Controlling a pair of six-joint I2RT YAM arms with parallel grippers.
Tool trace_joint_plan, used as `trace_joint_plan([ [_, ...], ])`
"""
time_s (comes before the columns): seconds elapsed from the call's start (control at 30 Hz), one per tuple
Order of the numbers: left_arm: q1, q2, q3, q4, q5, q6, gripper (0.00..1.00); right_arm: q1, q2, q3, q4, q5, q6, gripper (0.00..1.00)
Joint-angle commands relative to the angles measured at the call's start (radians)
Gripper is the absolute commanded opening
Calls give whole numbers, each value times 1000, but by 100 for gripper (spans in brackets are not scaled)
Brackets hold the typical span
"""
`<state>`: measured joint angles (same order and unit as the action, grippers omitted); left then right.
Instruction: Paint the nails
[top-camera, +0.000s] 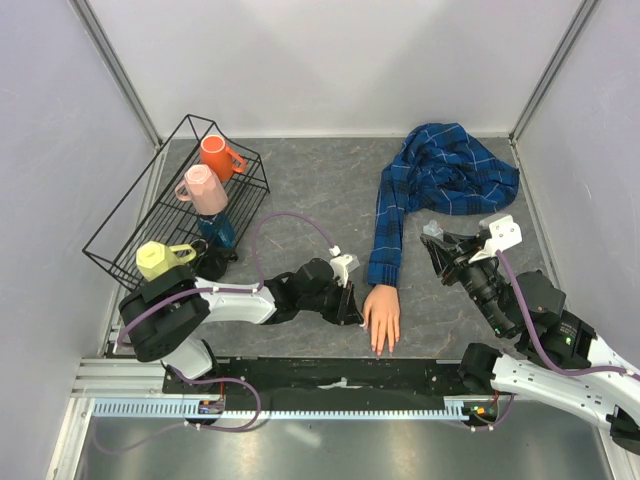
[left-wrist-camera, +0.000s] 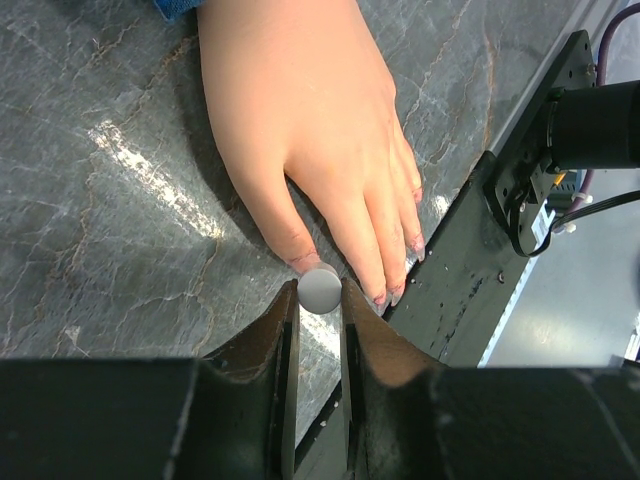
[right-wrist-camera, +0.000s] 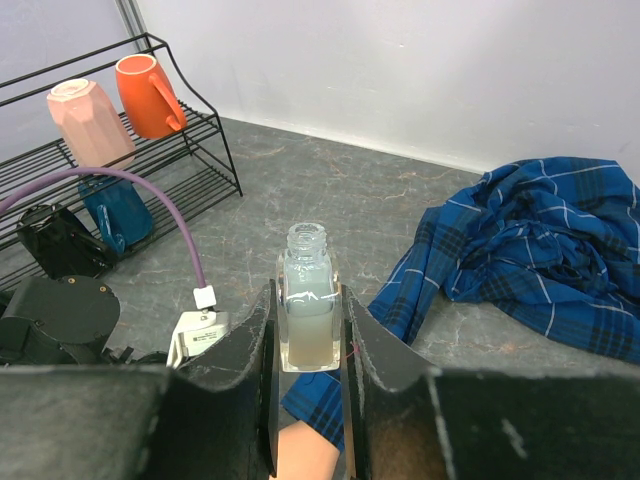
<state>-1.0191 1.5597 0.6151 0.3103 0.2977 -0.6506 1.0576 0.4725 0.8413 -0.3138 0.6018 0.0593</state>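
Observation:
The pale mannequin hand (top-camera: 381, 312) lies palm down at the near table edge, its blue plaid sleeve (top-camera: 385, 235) running back. In the left wrist view the hand (left-wrist-camera: 310, 120) fills the top, and its small nails (left-wrist-camera: 415, 250) show at the fingertips, reddish at the edges. My left gripper (left-wrist-camera: 320, 292) is shut on a round white cap (left-wrist-camera: 320, 288), seen end-on right over the thumb tip; whatever hangs below the cap is hidden. To the right of the sleeve, my right gripper (right-wrist-camera: 308, 292) is shut on a clear, uncapped bottle (right-wrist-camera: 306, 250) held upright and holding pale liquid.
A black wire rack (top-camera: 150, 215) at the left holds orange (top-camera: 218, 155), pink (top-camera: 203, 188), blue (top-camera: 218, 230) and yellow (top-camera: 160, 258) mugs. The rest of the plaid shirt (top-camera: 455, 165) is bunched at the back right. A black rail (top-camera: 330, 375) runs just below the fingertips.

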Motion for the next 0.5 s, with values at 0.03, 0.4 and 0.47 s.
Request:
trace_joint_plan([
  [0.03, -9, -4, 8, 44, 9, -23, 2, 1, -9, -2, 22, -2, 11, 0],
  [0.4, -7, -1, 31, 27, -25, -3, 2, 1, -8, -2, 21, -2, 10, 0],
  [0.47, -6, -4, 37, 23, -34, 0, 2, 1, -6, -2, 21, -4, 10, 0],
])
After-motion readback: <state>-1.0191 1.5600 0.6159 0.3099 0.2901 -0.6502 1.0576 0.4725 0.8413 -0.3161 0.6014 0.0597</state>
